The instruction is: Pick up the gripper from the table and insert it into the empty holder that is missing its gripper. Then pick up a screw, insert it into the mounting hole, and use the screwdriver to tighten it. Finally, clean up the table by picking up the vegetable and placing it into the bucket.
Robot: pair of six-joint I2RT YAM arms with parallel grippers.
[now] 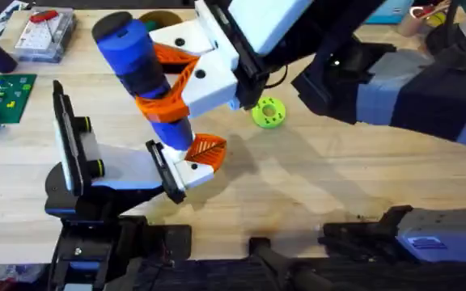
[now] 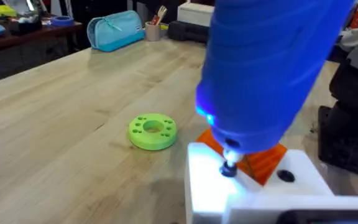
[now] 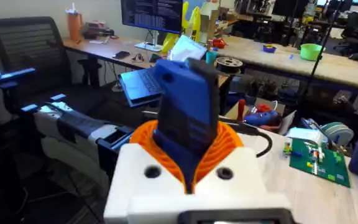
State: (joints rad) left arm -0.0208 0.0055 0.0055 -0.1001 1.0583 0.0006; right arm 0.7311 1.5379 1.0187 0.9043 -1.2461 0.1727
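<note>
Looking down, we see one bright blue cylindrical screwdriver, smooth plastic, tilted over the light, grained wooden table. The right gripper is clamped around its barrel, with white claws and orange ribbed pads on either side. In the left wrist view its thin metal tip rests on the white block of the gripper, whose orange ribbed triangular finger sticks out beside it. That small piece sits at the end of the holder, a flat black bracket on a grey-white arm, at the table's near left. The left gripper is closed. One lime-green round disc, pierced with small holes, lies flat near the screwdriver. Right of the disc, the wood is bare towards the near edge.
</note>
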